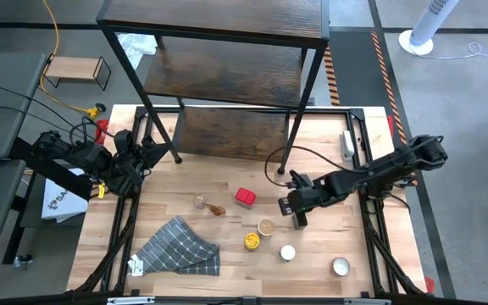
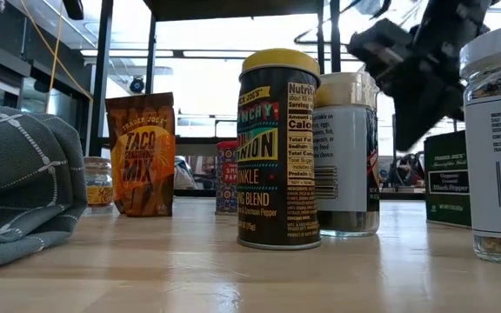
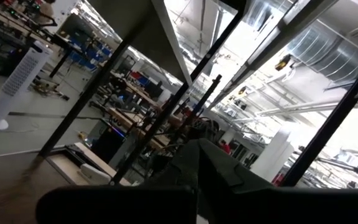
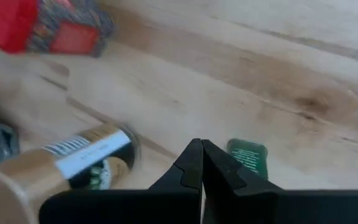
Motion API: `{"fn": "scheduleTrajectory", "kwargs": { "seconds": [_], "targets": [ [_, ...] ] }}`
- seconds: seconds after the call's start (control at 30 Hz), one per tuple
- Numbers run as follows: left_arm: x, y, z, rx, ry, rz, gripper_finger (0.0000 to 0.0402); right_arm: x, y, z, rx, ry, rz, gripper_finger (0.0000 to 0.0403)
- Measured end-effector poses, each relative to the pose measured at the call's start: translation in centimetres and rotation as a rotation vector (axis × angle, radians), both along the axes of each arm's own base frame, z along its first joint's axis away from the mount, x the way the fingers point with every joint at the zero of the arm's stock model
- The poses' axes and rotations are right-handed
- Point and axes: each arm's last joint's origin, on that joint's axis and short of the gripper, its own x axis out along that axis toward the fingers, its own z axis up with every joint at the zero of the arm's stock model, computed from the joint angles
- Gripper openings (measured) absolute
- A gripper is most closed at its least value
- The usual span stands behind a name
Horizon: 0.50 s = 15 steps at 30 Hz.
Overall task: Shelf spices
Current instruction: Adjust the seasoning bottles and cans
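right gripper (image 1: 301, 222) closed above the green tin (image 4: 248, 155), beside tan-lidded jar (image 1: 266, 226)

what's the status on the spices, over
Right gripper shut, empty, over table. Left gripper shut, parked at left edge. Spices still on table; shelf bare.

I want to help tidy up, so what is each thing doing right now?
Shelf: standing, visible boards bare.
Yellow-lid jar: upright on table, lid on.
Tan-lid jar: upright, lid on.
Red tin: upright, closed.
Taco pouch: standing.
Cloth: crumpled.
Left gripper: jaws shut, empty, beside the shelf.
Right gripper: jaws shut, empty, above the table.
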Motion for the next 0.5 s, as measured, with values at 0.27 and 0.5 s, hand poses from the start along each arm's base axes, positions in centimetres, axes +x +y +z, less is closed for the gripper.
{"fn": "scheduleTrajectory", "kwargs": {
  "seconds": [0.27,0.5],
  "targets": [
    [0.0,0.0,-0.1,0.002,0.012,0.006,0.0000,5.7,0.8,6.1,-0.155,-0.283,0.085,0.0000],
    [0.0,0.0,-0.1,0.002,0.015,0.009,0.0000,12.5,2.4,6.6,-0.198,-0.244,0.361,0.0000]
  ]
}}
